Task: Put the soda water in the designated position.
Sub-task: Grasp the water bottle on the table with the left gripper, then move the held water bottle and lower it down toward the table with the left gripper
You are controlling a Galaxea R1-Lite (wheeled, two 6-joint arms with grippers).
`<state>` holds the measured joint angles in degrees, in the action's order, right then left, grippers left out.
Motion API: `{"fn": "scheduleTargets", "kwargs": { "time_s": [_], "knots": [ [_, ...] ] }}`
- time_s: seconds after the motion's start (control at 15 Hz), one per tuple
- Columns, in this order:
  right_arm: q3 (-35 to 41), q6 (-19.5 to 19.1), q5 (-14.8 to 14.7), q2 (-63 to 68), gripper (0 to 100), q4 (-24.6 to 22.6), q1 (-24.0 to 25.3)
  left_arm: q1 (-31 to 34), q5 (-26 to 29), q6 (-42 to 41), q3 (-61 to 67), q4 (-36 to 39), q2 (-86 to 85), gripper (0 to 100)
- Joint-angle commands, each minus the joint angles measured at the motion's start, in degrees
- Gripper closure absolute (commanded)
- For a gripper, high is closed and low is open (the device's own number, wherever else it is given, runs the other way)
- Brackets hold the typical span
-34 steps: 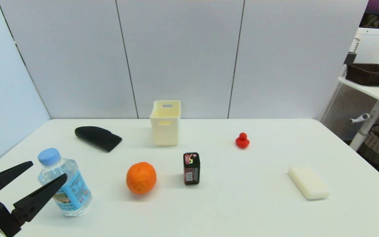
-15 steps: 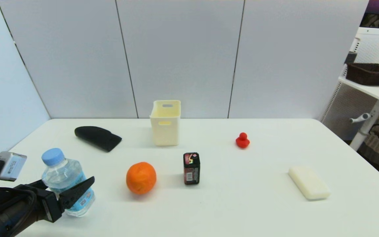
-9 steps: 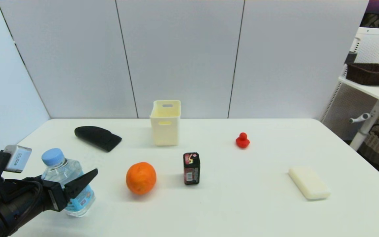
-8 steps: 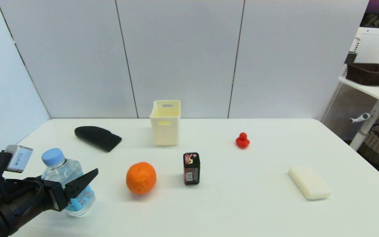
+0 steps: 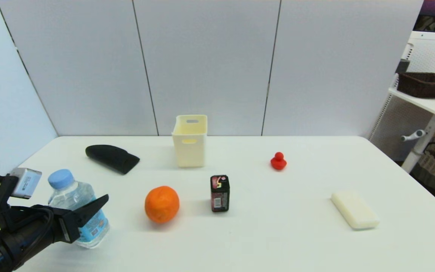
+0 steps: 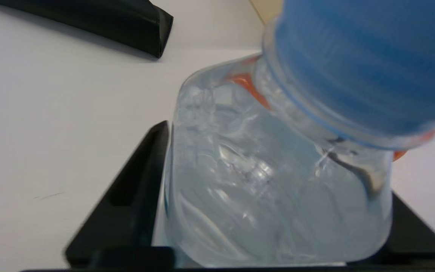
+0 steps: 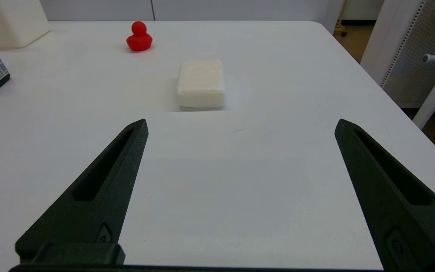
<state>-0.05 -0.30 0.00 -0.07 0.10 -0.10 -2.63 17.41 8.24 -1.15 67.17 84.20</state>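
Observation:
The soda water (image 5: 74,207) is a clear bottle with a light-blue cap and blue label, standing at the table's near left. My left gripper (image 5: 83,204) reaches in from the left edge and is closing on its body, one finger (image 5: 89,209) across the label, the other hidden behind it. In the left wrist view the bottle (image 6: 270,189) fills the space between both fingers (image 6: 134,204) of that gripper (image 6: 278,170), which are closing on its sides. The designated position carries no visible mark on the white tabletop. My right gripper (image 7: 240,124) hangs open over bare table at the right.
An orange (image 5: 162,204) sits just right of the bottle, then a small dark carton (image 5: 219,193). Farther back are a black pouch (image 5: 112,158), a cream bin (image 5: 190,141) and a red duck (image 5: 278,161). A white soap block (image 5: 354,209) lies at the right.
The left gripper, open beside the bottle 2.3 s ago, moved in around it and is closing on its body. The bottle shifted slightly right. Over the last half second almost nothing moved.

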Motion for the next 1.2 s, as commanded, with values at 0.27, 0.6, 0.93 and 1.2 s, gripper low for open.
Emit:
{"fn": "scheduleTargets", "kwargs": {
  "time_s": [0.27, 0.6, 0.93, 1.2],
  "knots": [
    [0.05, -0.05, 0.0, 0.07, 0, -0.01, 0.1, 0.0, 0.08, -0.24, 0.44, 1.91, -0.18, 100],
    [0.05, -0.05, 0.0, -0.1, 0, -0.01, 0.01, -0.27, 0.17, -5.52, -8.17, 1.91, -0.09, 100],
    [0.05, -0.05, 0.0, -0.1, 0, -0.01, 0.01, -9.32, 0.26, -6.13, -25.4, -4.59, 4.57, 100],
    [0.05, -0.05, 0.0, -0.1, 0, -0.01, 0.01, -16.79, 0.26, -6.13, -46.32, -13.82, 11.51, 100]
  ]
}}
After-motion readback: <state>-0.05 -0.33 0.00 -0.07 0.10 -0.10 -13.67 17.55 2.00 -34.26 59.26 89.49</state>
